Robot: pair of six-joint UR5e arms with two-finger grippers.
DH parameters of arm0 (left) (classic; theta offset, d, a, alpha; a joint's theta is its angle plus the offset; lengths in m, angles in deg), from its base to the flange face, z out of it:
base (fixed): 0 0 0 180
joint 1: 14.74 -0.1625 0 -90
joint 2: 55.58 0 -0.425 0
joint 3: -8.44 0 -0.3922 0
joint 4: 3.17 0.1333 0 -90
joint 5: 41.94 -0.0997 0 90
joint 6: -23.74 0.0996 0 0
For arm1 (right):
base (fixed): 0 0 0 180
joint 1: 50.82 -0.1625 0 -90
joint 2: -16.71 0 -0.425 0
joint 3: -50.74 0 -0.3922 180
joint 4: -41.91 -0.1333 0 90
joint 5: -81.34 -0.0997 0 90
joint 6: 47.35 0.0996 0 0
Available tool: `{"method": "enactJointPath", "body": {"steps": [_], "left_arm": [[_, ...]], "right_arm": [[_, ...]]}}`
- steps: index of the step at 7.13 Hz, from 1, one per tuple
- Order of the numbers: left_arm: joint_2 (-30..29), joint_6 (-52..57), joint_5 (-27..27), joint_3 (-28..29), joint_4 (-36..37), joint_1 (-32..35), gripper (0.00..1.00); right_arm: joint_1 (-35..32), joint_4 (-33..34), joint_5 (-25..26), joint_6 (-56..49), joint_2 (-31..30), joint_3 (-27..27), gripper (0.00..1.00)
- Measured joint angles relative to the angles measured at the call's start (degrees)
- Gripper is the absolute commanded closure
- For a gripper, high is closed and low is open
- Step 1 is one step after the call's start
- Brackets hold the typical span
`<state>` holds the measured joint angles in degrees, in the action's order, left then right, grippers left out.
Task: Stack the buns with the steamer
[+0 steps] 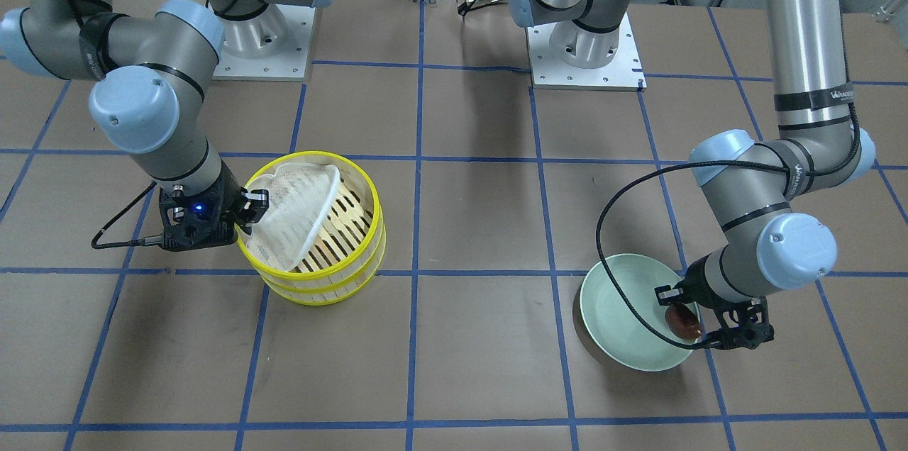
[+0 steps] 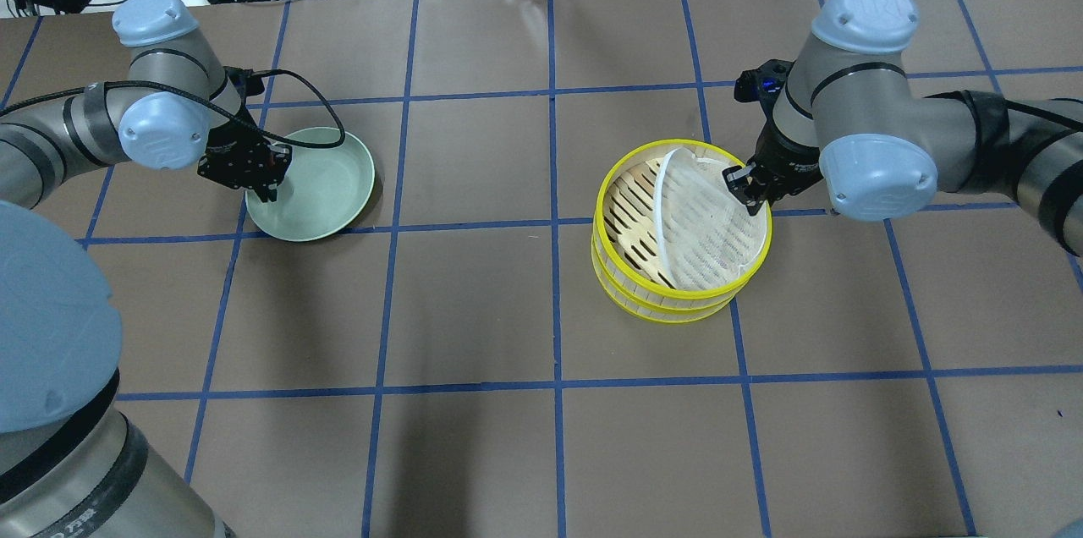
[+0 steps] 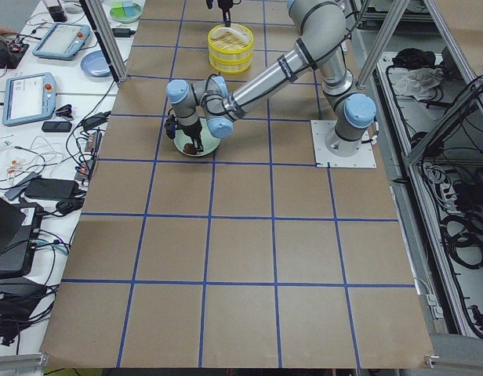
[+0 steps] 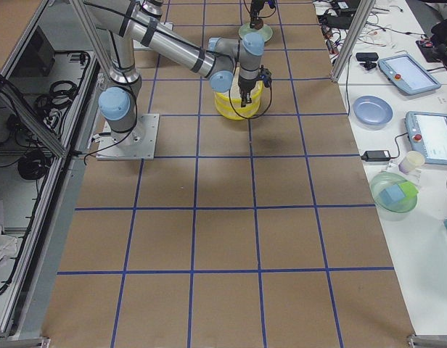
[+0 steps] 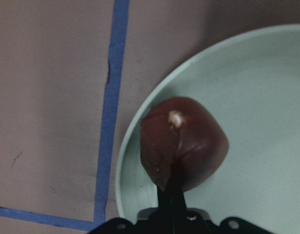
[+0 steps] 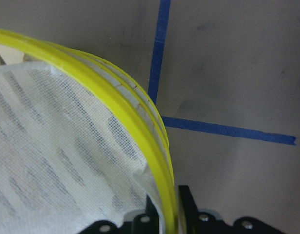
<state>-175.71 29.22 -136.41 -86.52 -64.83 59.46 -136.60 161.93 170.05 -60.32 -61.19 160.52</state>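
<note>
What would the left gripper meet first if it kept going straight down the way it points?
The left gripper points down into the pale green plate, tips seemingly pinching the dark bun. Going on, the bun would likely press onto the plate's floor first; the remaining gap is unclear.

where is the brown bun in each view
front-facing: lower right, brown bun at the right rim of the pale green plate.
overhead: hidden under the left claw.
exterior left: dark spot on the plate, upper left.
exterior right: too small to tell.
left wrist: centre.
right wrist: not in it.
shared landmark: the pale green plate.
</note>
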Motion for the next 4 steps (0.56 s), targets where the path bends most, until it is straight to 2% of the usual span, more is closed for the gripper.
{"method": "enactJointPath", "body": {"steps": [2, 4], "left_arm": [[1.57, -0.32, 0.43, 0.29, -0.04, 0.08, 1.0], [3.94, -0.87, 1.89, 0.43, -0.48, 0.55, 1.0]], "right_arm": [[0.0, -1.59, 0.53, 0.31, -0.85, -3.32, 0.0], [0.0, -10.39, 0.31, 0.57, -4.54, -10.41, 0.0]]}}
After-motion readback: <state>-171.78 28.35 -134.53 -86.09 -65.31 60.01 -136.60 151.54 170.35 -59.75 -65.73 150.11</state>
